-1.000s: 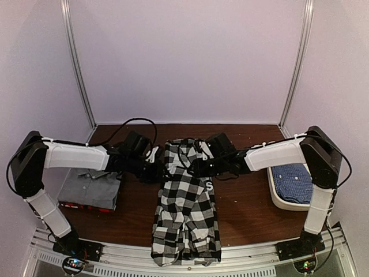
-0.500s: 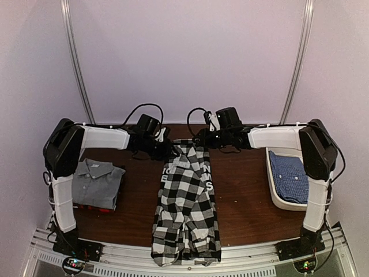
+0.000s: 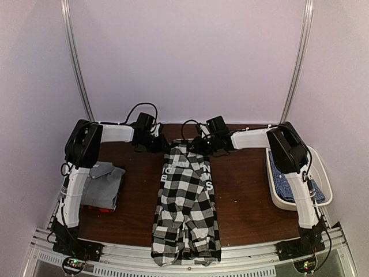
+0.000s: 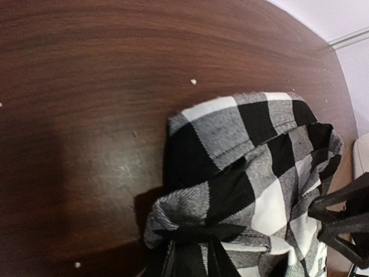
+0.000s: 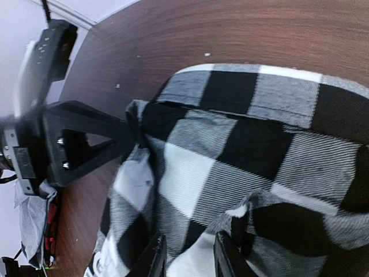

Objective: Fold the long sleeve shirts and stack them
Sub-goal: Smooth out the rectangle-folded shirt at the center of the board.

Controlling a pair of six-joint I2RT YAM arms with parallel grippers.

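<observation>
Left hand [image 3: 164,146] and right hand [image 3: 196,145] are at the far end of the check shirt [image 3: 185,202] (probably stretching it flat for folding).

Top external: high behind the arm bases, looking down on the whole table [image 3: 242,190]. Wrist views: close, low, facing each other across the far end of the black-and-white check shirt [image 3: 185,196], shared by all three.
</observation>
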